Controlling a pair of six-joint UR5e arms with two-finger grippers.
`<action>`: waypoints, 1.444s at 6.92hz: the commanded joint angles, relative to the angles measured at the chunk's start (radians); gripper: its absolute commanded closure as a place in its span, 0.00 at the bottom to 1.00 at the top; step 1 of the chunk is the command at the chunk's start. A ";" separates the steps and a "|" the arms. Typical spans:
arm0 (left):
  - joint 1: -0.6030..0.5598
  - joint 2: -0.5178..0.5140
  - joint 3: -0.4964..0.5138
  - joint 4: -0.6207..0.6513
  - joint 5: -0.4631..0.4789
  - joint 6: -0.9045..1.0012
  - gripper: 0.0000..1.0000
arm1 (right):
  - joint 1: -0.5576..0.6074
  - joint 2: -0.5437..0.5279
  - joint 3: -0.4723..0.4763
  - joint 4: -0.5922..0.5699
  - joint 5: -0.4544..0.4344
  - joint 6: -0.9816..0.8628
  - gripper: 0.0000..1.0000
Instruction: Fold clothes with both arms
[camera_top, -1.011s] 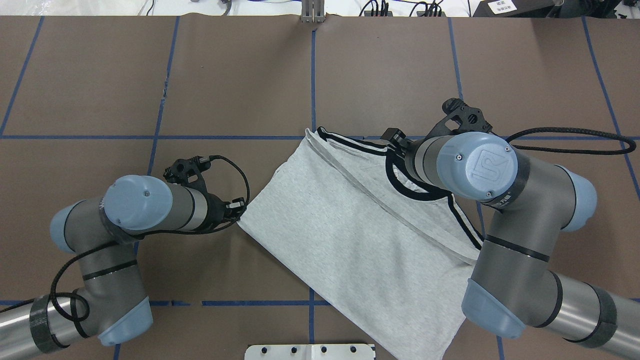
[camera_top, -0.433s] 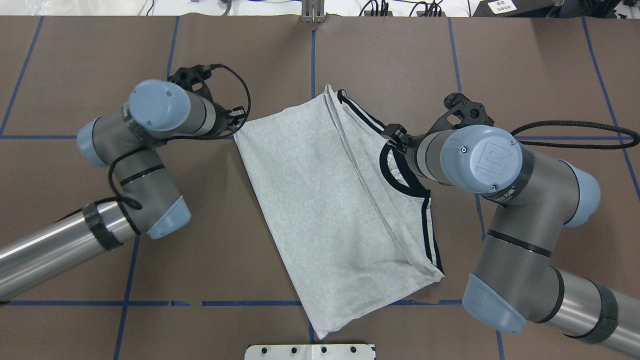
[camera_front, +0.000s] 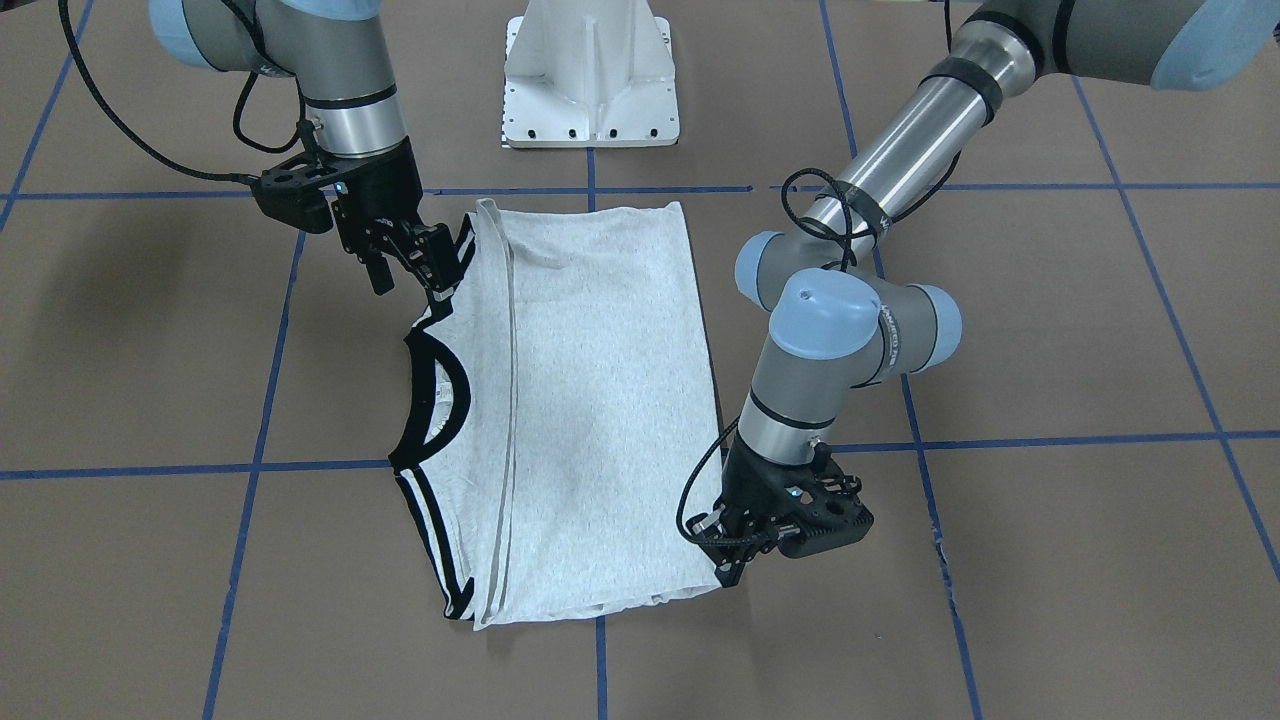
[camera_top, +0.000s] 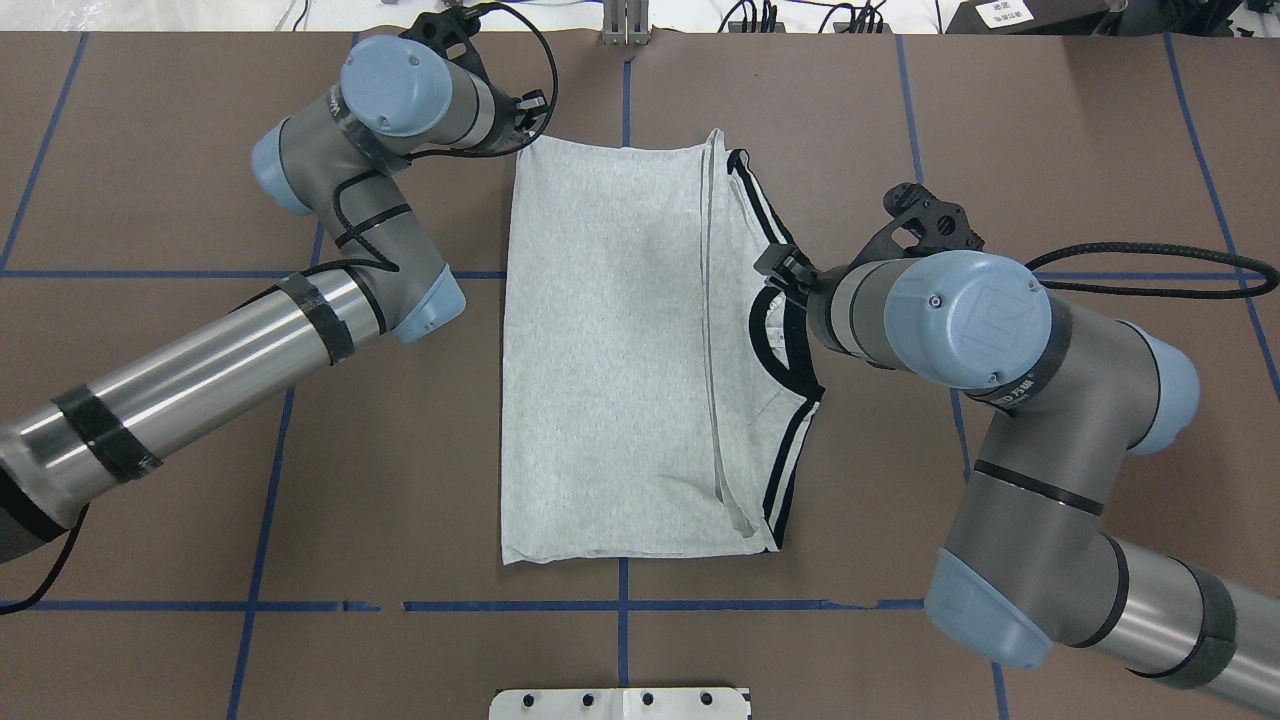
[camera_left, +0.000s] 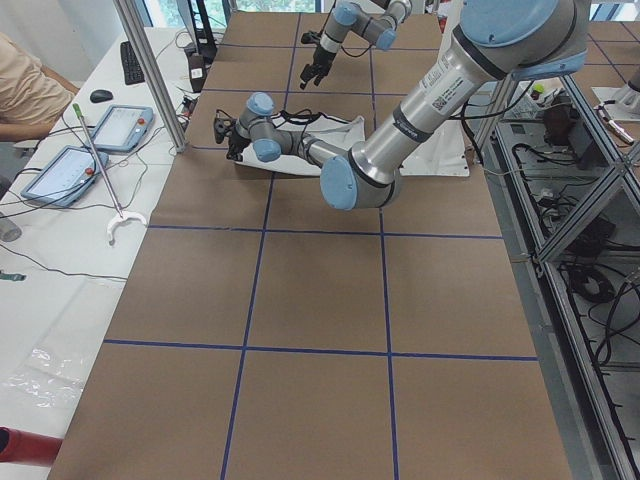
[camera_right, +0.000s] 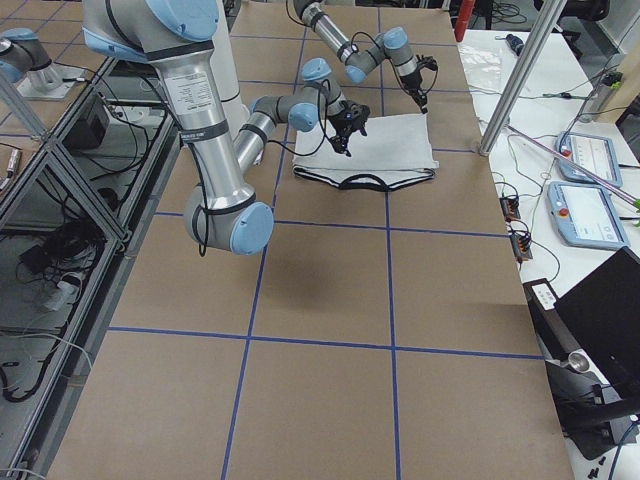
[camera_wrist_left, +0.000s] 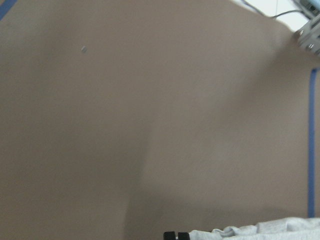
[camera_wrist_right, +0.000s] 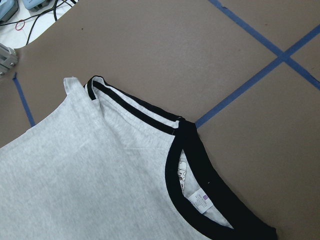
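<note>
The grey T-shirt (camera_top: 610, 350) lies flat on the brown table, folded lengthwise, back up. Its black collar (camera_top: 775, 340) and striped sleeve trim (camera_top: 790, 460) are on the robot's right. The cartoon print is hidden, apart from a sliver inside the collar (camera_wrist_right: 182, 175). My left gripper (camera_top: 528, 128) is shut on the shirt's far-left hem corner, low at the table (camera_front: 728, 572). Its fingertip (camera_wrist_left: 176, 235) shows beside bunched cloth. My right gripper (camera_top: 775, 265) is open above the shoulder by the collar (camera_front: 435, 275). Its fingers are out of the right wrist view.
The white pedestal (camera_front: 590, 80) stands at the near edge, just behind the shirt. Blue tape lines (camera_top: 450, 606) grid the table. A metal post (camera_top: 625, 20) and cables sit at the far edge. Tablets (camera_left: 120, 125) lie on the operators' bench beyond.
My left gripper swung forward and rightward with the hem corner. The shirt turned below my right gripper from a diagonal to lie square with the tape grid. My right arm barely moved.
</note>
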 joint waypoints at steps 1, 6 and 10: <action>-0.012 -0.045 0.112 -0.080 0.029 0.075 1.00 | -0.021 0.000 0.002 0.025 -0.008 0.004 0.00; -0.050 0.103 -0.127 -0.070 -0.075 0.122 0.38 | -0.144 0.020 -0.045 -0.145 0.102 -0.282 0.00; -0.058 0.131 -0.142 -0.071 -0.106 0.122 0.38 | -0.169 0.161 -0.157 -0.302 0.255 -0.593 0.00</action>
